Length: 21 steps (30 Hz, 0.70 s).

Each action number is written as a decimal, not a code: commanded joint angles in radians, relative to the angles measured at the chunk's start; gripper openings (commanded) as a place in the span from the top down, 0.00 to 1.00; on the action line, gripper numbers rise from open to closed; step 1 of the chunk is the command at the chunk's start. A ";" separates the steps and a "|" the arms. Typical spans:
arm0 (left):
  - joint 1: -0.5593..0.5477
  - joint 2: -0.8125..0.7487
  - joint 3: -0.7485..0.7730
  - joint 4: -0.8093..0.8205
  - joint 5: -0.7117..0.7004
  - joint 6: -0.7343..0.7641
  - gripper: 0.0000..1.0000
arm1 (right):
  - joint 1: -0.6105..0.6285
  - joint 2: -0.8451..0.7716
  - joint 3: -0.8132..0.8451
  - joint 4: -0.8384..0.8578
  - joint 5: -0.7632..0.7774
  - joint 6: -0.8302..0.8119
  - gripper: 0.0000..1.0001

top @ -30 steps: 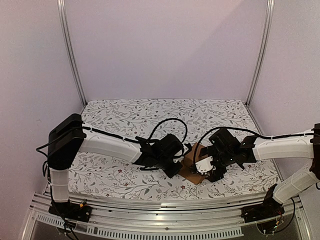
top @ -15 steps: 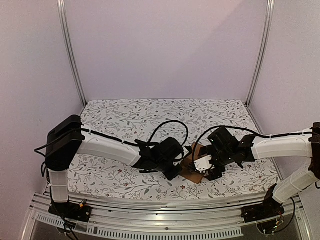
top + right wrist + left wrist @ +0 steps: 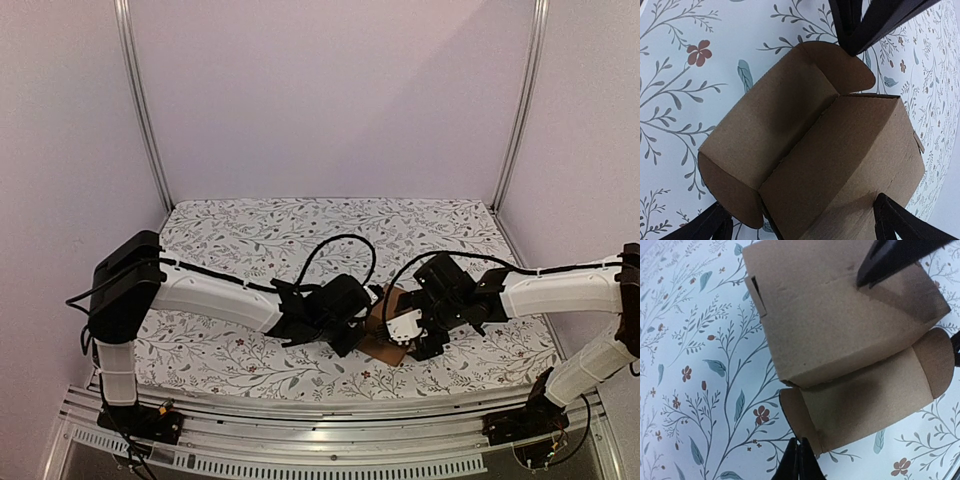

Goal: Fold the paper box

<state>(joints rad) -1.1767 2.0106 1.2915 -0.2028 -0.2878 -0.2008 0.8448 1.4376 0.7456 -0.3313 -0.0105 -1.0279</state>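
Note:
The paper box [image 3: 379, 346] is plain brown cardboard, partly folded, lying on the flowered cloth between both arms. In the left wrist view its body [image 3: 840, 320] has a lower panel with rounded end flaps. My left gripper [image 3: 800, 441] is shut, its tips pinching the edge of the near rounded flap [image 3: 792, 412]. My right gripper [image 3: 800, 215] stands open wide and straddles the box [image 3: 830, 155], one finger [image 3: 897, 220] resting on the box's side and the other [image 3: 710, 227] beside the flap. That right finger [image 3: 890, 260] also shows pressing on the box's top.
The flowered cloth [image 3: 240, 240] covers the table. Metal frame posts [image 3: 140, 100] stand at the back corners, with plain walls behind. A rail [image 3: 300, 415] runs along the near edge. Black cables [image 3: 335, 245] loop over both wrists.
My left gripper's jaws have closed the last bit onto the flap. Both wrists have stayed about the same distance apart over the box.

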 commanded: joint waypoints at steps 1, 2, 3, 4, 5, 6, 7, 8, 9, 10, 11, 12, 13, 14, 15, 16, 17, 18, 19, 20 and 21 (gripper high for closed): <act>0.006 -0.028 -0.004 0.022 0.006 -0.007 1.00 | 0.007 0.033 0.010 -0.046 -0.015 0.021 0.04; 0.006 -0.037 -0.015 0.036 0.013 -0.007 1.00 | 0.007 0.036 0.012 -0.046 -0.014 0.024 0.04; 0.006 -0.042 -0.024 0.048 0.018 -0.008 1.00 | 0.007 0.040 0.013 -0.046 -0.014 0.024 0.04; 0.006 -0.046 -0.030 0.056 0.018 -0.010 1.00 | 0.008 0.042 0.014 -0.045 -0.015 0.026 0.04; 0.006 -0.049 -0.033 0.058 0.017 -0.010 1.00 | 0.007 0.044 0.016 -0.045 -0.014 0.026 0.04; 0.006 -0.051 -0.036 0.059 0.013 -0.011 1.00 | 0.007 0.045 0.019 -0.046 -0.015 0.031 0.04; 0.006 -0.052 -0.039 0.063 0.014 -0.009 1.00 | 0.008 0.049 0.022 -0.047 -0.015 0.036 0.04; 0.006 -0.054 -0.042 0.067 0.014 -0.010 1.00 | 0.007 0.052 0.024 -0.048 -0.013 0.040 0.04; 0.006 -0.053 -0.045 0.067 0.009 -0.013 1.00 | 0.008 0.054 0.027 -0.049 -0.014 0.046 0.03; 0.006 -0.052 -0.046 0.063 -0.002 -0.024 1.00 | 0.008 0.058 0.029 -0.048 -0.011 0.050 0.03; 0.007 -0.050 -0.045 0.057 -0.021 -0.040 1.00 | 0.008 0.059 0.030 -0.048 -0.008 0.055 0.03; 0.009 -0.049 -0.043 0.052 -0.039 -0.057 1.00 | 0.007 0.061 0.031 -0.049 -0.009 0.059 0.03; 0.009 -0.049 -0.045 0.050 -0.062 -0.080 0.99 | 0.008 0.059 0.033 -0.051 -0.014 0.065 0.02; 0.009 -0.052 -0.048 0.050 -0.083 -0.101 0.92 | 0.008 0.052 0.035 -0.056 -0.021 0.071 0.01; 0.008 -0.060 -0.053 0.059 -0.095 -0.123 0.84 | 0.008 0.041 0.040 -0.068 -0.030 0.075 0.01; 0.008 -0.071 -0.066 0.076 -0.098 -0.141 0.78 | 0.008 0.026 0.044 -0.074 -0.038 0.084 0.01; 0.007 -0.085 -0.084 0.096 -0.100 -0.159 0.74 | 0.008 -0.002 0.050 -0.080 -0.044 0.090 0.01; 0.008 -0.100 -0.101 0.117 -0.097 -0.177 0.69 | 0.007 -0.017 0.057 -0.085 -0.046 0.097 0.01; 0.008 -0.108 -0.122 0.132 -0.094 -0.192 0.66 | 0.008 -0.033 0.065 -0.091 -0.046 0.101 0.01; 0.009 -0.111 -0.130 0.142 -0.090 -0.204 0.63 | 0.008 -0.041 0.074 -0.099 -0.046 0.107 0.01; 0.011 -0.107 -0.131 0.147 -0.078 -0.213 0.61 | 0.008 -0.046 0.081 -0.108 -0.048 0.108 0.01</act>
<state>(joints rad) -1.1736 1.9488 1.1954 -0.1177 -0.3557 -0.3328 0.8448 1.4403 0.7818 -0.3702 -0.0288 -0.9611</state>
